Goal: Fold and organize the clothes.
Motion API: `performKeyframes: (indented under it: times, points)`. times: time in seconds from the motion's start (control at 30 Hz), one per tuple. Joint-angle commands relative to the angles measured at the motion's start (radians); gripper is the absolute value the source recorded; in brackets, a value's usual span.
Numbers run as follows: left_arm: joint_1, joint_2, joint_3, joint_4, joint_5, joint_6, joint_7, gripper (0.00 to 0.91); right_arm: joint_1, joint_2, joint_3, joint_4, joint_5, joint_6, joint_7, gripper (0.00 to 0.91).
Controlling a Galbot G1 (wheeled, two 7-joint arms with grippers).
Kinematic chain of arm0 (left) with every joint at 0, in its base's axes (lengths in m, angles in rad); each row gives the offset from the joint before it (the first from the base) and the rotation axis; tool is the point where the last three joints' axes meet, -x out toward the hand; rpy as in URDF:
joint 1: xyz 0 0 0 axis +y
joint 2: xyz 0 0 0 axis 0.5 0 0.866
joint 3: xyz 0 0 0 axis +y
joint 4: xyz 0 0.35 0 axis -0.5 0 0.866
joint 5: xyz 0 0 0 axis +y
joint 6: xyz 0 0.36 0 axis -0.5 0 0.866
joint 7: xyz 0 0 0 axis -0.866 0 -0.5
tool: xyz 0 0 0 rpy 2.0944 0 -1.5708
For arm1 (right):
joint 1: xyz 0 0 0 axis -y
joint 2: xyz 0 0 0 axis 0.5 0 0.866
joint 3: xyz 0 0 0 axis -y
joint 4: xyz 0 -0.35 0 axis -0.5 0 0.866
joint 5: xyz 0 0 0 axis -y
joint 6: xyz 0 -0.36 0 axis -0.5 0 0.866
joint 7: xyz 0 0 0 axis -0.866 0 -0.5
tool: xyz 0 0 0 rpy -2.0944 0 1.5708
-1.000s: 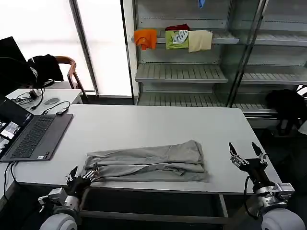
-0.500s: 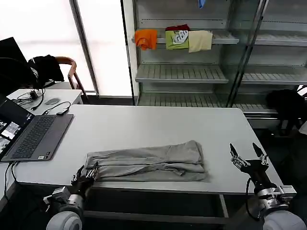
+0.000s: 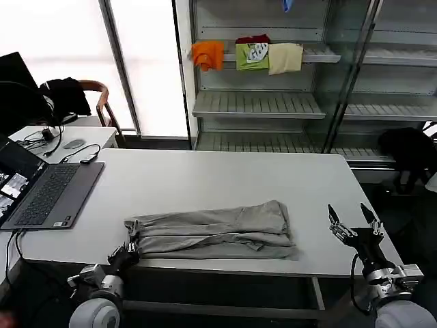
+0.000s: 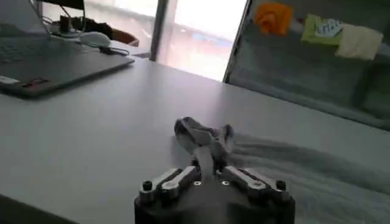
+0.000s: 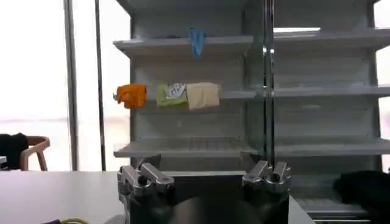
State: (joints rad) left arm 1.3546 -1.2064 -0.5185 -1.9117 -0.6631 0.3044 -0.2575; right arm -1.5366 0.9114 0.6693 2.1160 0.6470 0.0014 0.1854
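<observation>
The clothes are one light grey garment folded into a long band, lying across the white table near its front edge. My left gripper is at the band's left end by the table's front edge. It is shut on a small bunch of the grey cloth, which stands up slightly between the fingers. My right gripper hovers past the garment's right end near the table's right front corner. Its fingers are spread wide apart, holding nothing.
An open laptop lies at the table's left side. Behind the table stands a metal shelf rack with orange, green and cream cloths. A chair and a small side table are at the back left.
My left gripper has shifted a little to the right along the front edge, nudging the garment's left end inward and raising it slightly. The right gripper has barely moved.
</observation>
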Motion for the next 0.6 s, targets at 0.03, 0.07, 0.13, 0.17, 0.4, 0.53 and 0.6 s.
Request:
performKeyframes:
  times: [0.03,0.07,0.13,0.17,0.4,0.53,0.6]
  points:
    - [-0.097,0.145,-0.071,0.019,-0.072,0.01,-0.024,0.0,0.001,0.002,0.0,0.001,-0.004,0.001,-0.001,0.907]
    - [-0.108,0.181,-0.087,0.03,-0.087,0.009,-0.025,0.0,0.001,0.002,0.0,0.002,-0.004,0.0,-0.001,0.907]
    - [-0.122,0.232,-0.118,0.055,-0.124,0.01,-0.03,0.0,0.003,0.001,0.0,0.003,-0.004,0.0,-0.002,0.907]
    - [-0.132,0.266,-0.142,0.074,-0.143,0.008,-0.027,0.0,0.005,0.002,-0.001,0.003,-0.005,-0.001,-0.002,0.907]
    - [-0.159,0.407,-0.273,0.169,-0.223,0.005,0.002,0.0,0.022,0.007,-0.016,0.003,-0.013,-0.005,0.0,0.907]
    - [-0.176,0.454,-0.344,0.113,-0.281,0.03,0.004,0.0,0.03,0.008,-0.025,-0.001,-0.015,-0.006,-0.001,0.907]
    - [-0.175,0.451,-0.334,0.066,-0.288,0.037,0.01,0.0,0.034,0.011,-0.029,-0.002,-0.019,-0.006,0.0,0.907]
